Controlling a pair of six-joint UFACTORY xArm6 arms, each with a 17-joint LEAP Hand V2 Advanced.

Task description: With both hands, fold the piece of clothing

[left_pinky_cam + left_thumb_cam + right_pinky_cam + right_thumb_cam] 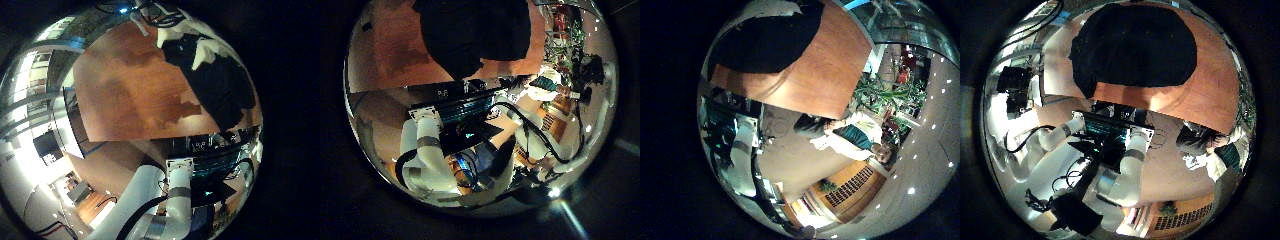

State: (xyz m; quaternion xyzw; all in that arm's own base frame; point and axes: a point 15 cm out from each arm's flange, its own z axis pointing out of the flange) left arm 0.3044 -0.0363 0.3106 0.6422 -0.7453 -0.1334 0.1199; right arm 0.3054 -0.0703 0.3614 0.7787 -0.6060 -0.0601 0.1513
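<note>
right thumb side palm view looks down on the garment (1135, 45), which lies spread out in one flat patch on the table (1215, 95), with bare tabletop showing along its sides; its outline is rounded, with a notch on the side nearest the arms (1128, 175)

right little finger side palm view has the same garment (765, 45) lying flat and reaching close to one table edge, with a wide bare stretch of table (830, 70) beside it

left thumb side palm view shows the garment (470, 35) on the table (390, 50), near the edge where the arm (425, 150) stands

left little finger side palm view has the garment (225, 85) toward one end of the table (125, 90); the pale fingers of the left hand are over its far edge

nothing is seen touching the garment in any view

no view shows the fingers of the right hand, so i cannot tell whether it is spread, pressed together or pinching
</note>
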